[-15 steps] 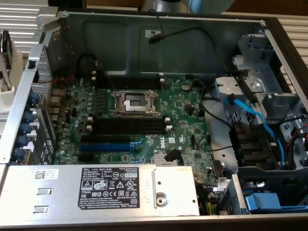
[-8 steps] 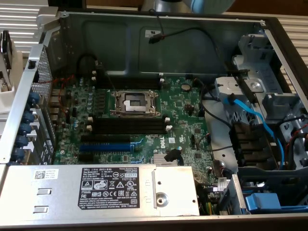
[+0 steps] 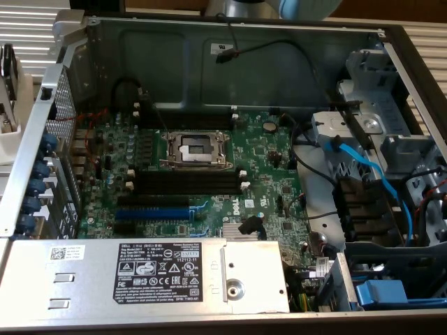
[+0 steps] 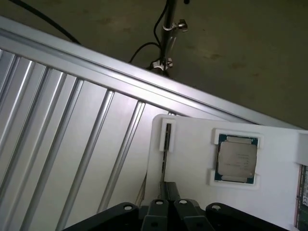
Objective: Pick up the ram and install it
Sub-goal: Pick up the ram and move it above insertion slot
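The claw has its two fingers pressed close together, as narrow as can be. The ram is in the white tray. It stands on its thin edge in a little slot, so it looks like a dark line. That line runs right up to the claw's tips. I think it stands that way so the fingers can squeeze its two flat sides. I cannot tell if the claw is pinching it or is just lined up over it. A square silver chip lies flat in its own pocket in the tray, well apart from the ram. The tray rests on a ribbed metal table.

In the exterior view the computer box lies open with its green board facing up. I think that lets a stick be pushed straight down. The long black slots sit at 6 o'clock from the square socket. The blue slot is at 7 o'clock from them. The black slots have nothing in them, so the ram is not put in yet.
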